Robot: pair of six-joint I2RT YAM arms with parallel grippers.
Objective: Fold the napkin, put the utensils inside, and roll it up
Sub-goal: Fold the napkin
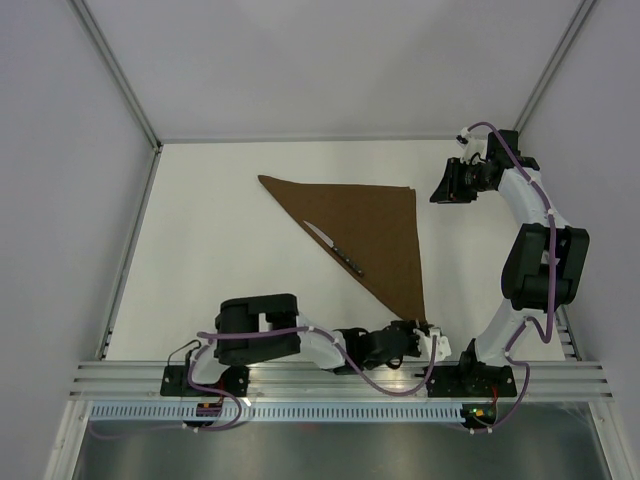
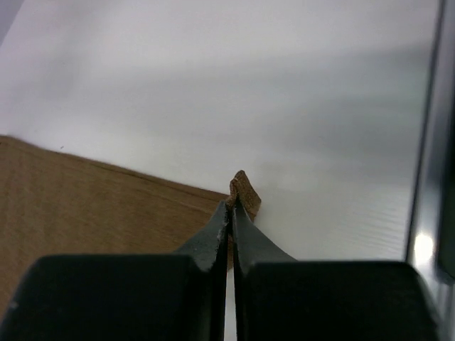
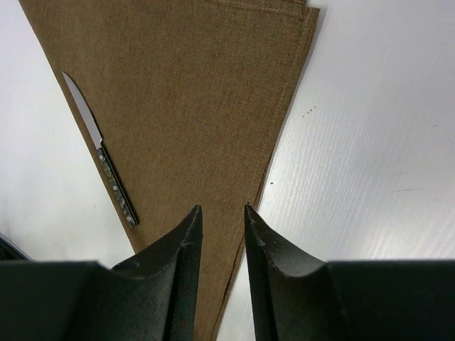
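A white table [image 1: 200,250] is seen, closed in by pale grey walls [image 1: 300,60] and slim metal posts [image 1: 115,70], with a ribbed aluminium rail [image 1: 330,378] across its near edge where the 2 arm bases are bolted. In the overhead view the nearest tip of the napkin [image 1: 370,225] is covered by the left gripper [image 1: 418,333], whose fingers are hard to make out there against the arm's dark body. In the left wrist view most of the cloth is cut off at the left edge, and in the right wrist view it runs out of frame at top and bottom. The napkin is a matte brown cloth folded into 1 long triangle, laid flat at mid-table with its narrow point toward the arms. The knife [image 1: 333,248], with a slim silver blade and a dark speckled handle, is laid right along the long diagonal edge. It rests wholly on the cloth. The left gripper [image 2: 232,202] is closed on the napkin's near corner, a small tab of fabric being pinched between its tips. The right gripper [image 3: 222,209] is held above the bare table just right of the cloth's far right corner, its fingers slightly parted with nothing between them.
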